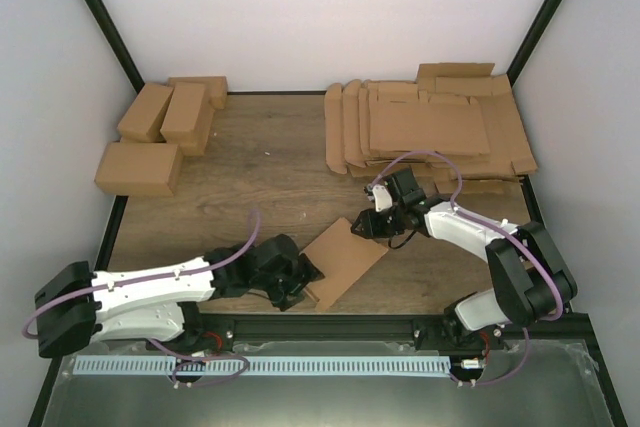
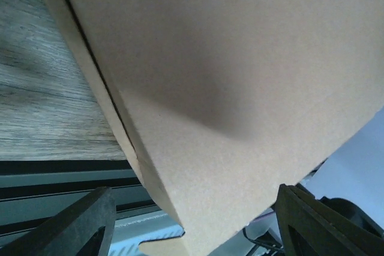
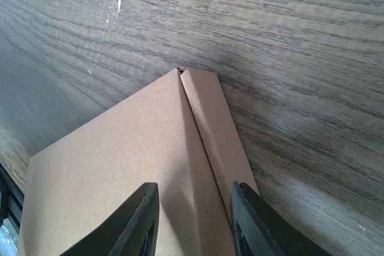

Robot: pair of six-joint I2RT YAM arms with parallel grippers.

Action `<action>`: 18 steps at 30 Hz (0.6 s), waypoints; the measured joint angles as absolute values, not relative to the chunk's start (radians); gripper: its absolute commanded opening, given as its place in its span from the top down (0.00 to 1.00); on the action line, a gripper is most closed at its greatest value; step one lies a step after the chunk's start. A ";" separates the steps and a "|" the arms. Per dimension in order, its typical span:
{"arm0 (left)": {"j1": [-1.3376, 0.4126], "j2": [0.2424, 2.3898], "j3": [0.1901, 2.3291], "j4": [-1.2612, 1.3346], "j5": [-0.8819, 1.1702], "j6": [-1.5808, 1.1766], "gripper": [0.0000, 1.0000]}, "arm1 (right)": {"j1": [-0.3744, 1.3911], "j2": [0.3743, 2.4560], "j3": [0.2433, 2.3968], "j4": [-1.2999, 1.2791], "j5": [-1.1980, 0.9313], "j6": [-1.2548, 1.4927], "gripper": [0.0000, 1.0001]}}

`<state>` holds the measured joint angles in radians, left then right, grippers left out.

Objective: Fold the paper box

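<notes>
The paper box [image 1: 345, 259] lies folded flat as a brown carton, turned like a diamond, near the table's front middle. My left gripper [image 1: 300, 282] is at its near left corner. In the left wrist view the box [image 2: 240, 76] fills the frame and its corner sits between the wide-apart fingers [image 2: 78, 226] of the left gripper [image 2: 195, 226], which do not touch it. My right gripper [image 1: 365, 225] is at the box's far corner. In the right wrist view the right gripper [image 3: 192, 223] is open and straddles the box's seam and narrow side flap [image 3: 210, 124].
A spread stack of flat cardboard blanks [image 1: 430, 127] lies at the back right. Several folded brown cartons [image 1: 165, 112] stand at the back left. The black rail [image 1: 330, 325] runs along the table's near edge, just in front of the box.
</notes>
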<state>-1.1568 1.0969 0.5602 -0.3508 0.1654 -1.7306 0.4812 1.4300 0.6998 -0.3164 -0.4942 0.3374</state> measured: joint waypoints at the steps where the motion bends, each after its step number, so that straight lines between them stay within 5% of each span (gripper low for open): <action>1: -1.158 1.105 0.557 -0.344 0.168 -1.733 0.31 | 0.481 1.430 0.700 -0.316 -0.495 0.337 0.66; 12: -1.162 1.253 0.557 -0.232 0.201 -1.712 0.69 | 0.492 1.430 0.700 -0.309 -0.500 0.352 0.73; 18: -1.165 1.263 0.557 -0.227 0.212 -1.697 0.79 | 0.495 1.430 0.685 -0.278 -0.492 0.368 0.76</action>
<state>-1.1648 1.2633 0.5571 -0.2272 0.2115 -1.6970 0.4953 1.4296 0.6853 -0.2783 -0.4923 0.3676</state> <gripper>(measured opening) 0.243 0.261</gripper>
